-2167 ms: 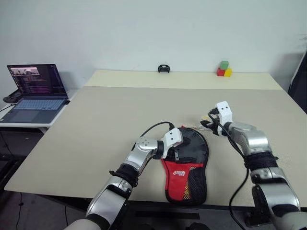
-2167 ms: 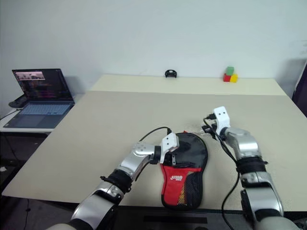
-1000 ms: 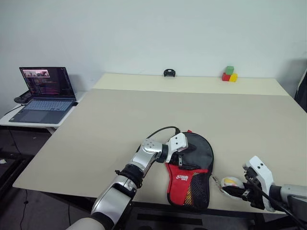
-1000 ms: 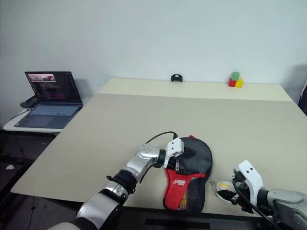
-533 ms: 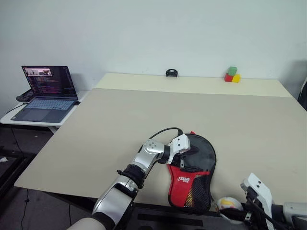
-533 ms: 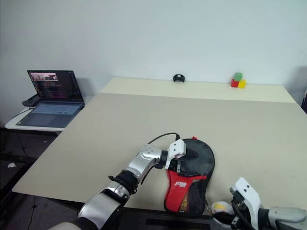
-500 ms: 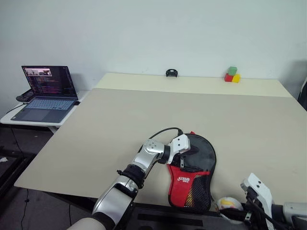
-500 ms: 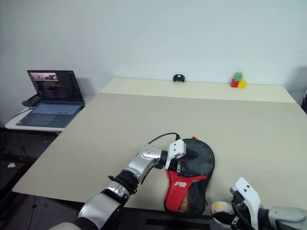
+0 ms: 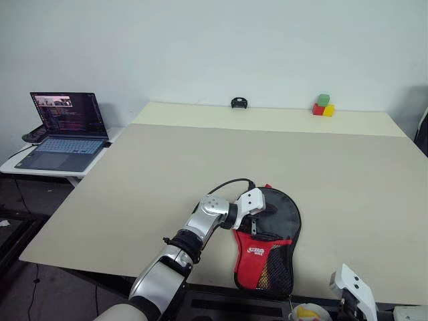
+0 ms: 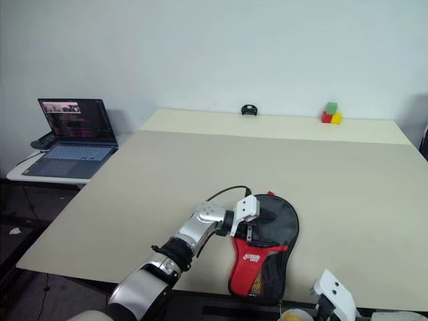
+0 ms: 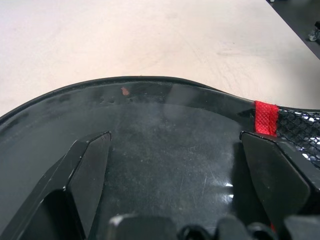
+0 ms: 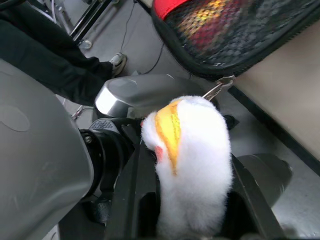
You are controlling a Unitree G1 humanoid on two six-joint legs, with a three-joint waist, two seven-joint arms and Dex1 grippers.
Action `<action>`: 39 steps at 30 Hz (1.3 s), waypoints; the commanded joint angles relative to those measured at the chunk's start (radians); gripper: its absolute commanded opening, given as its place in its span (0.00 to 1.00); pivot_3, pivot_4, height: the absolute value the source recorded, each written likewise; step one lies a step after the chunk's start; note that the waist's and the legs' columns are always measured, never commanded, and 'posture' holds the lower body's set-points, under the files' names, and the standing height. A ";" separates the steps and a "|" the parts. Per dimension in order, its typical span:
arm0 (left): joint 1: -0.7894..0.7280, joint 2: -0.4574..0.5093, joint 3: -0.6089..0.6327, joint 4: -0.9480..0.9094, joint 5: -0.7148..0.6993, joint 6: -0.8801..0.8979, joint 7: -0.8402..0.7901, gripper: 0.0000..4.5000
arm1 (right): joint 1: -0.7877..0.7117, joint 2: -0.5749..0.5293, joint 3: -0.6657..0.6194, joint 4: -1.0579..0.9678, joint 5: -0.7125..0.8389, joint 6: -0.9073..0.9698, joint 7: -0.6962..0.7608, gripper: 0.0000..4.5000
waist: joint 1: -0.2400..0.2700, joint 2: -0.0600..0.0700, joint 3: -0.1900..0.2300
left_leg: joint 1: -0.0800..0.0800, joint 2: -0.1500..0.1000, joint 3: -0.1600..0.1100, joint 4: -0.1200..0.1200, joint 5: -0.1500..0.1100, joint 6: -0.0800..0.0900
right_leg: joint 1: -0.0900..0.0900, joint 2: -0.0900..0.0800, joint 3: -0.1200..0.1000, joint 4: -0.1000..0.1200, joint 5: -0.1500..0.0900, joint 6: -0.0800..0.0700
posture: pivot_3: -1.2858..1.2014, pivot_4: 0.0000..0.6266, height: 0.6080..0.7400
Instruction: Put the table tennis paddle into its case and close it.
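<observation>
The case [image 9: 267, 241] lies flat near the table's front edge, its round black part pointing away from me and its red part with the mesh pocket toward me. My left gripper [image 9: 261, 215] rests open on the glossy black upper part [image 11: 165, 135], one finger [image 11: 90, 170] on each side. My right gripper [image 12: 192, 210] sits low, past the table's front edge, shut on a white plush charm [image 12: 192, 165] with a yellow stripe. A metal clip [image 12: 217, 89] links the charm to the case's lower rim. The table tennis paddle is hidden from view.
An open laptop [image 9: 57, 130] stands on a side table to the left. A small black object [image 9: 238, 103] and red, green and yellow blocks [image 9: 323, 105] sit at the table's far edge [image 9: 267, 110]. The case's lower end reaches the table's front edge.
My right gripper has drawn back toward me with the plush charm, dropping from the tabletop beside the case to below the front edge. The left gripper has stayed on the case.
</observation>
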 commanded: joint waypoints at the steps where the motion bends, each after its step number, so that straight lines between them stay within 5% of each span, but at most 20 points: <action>1: 0.049 0.007 -0.067 0.081 0.076 0.020 -0.011 1.00 | 0.003 -0.009 0.069 -0.036 0.037 -0.015 0.005 0.15 | 0.000 0.000 0.000 | 0.000 0.000 0.000 0.000 0.000 0.000 | 0.000 0.000 0.000 0.000 0.000 0.000 | 0.52 0.24 1.00; 5: 0.047 0.005 -0.068 0.082 0.077 0.019 -0.011 1.00 | -0.042 -0.004 0.078 -0.014 0.038 -0.023 -0.041 0.15 | 0.000 -0.001 -0.001 | 0.000 0.000 0.000 0.000 0.000 0.000 | 0.000 0.000 0.000 0.000 0.000 0.000 | 0.52 0.24 1.00; 15: 0.049 0.004 -0.066 0.081 0.079 0.017 -0.005 1.00 | -0.061 -0.037 0.026 -0.041 0.129 -0.053 -0.046 0.89 | 0.000 -0.002 -0.001 | 0.000 0.000 0.000 0.000 0.000 0.000 | 0.000 0.000 0.000 0.000 0.000 0.000 | 0.52 0.24 1.00; 22: 0.051 -0.003 -0.065 0.079 0.076 0.018 -0.002 1.00 | -0.114 -0.056 -0.020 -0.006 0.125 -0.123 -0.038 0.89 | 0.000 -0.002 0.000 | 0.001 0.000 0.000 0.000 0.000 0.000 | 0.000 0.000 0.000 0.000 -0.002 0.003 | 0.52 0.24 1.00; 34: 0.057 -0.005 -0.043 0.019 0.051 0.044 0.012 1.00 | -0.396 0.042 -0.022 0.201 0.037 -0.241 -0.137 0.89 | -0.001 -0.004 0.001 | 0.006 0.000 0.001 0.000 -0.001 -0.001 | 0.005 -0.001 0.002 -0.001 -0.001 0.002 | 0.52 0.24 1.00; 39: 0.081 0.022 -0.024 -0.100 0.021 0.077 0.010 1.00 | -0.523 0.007 -0.053 0.341 0.018 -0.277 -0.071 0.89 | -0.002 -0.002 0.002 | 0.005 0.000 0.000 -0.001 -0.001 -0.001 | 0.005 -0.001 0.002 -0.001 0.000 0.000 | 0.52 0.24 1.00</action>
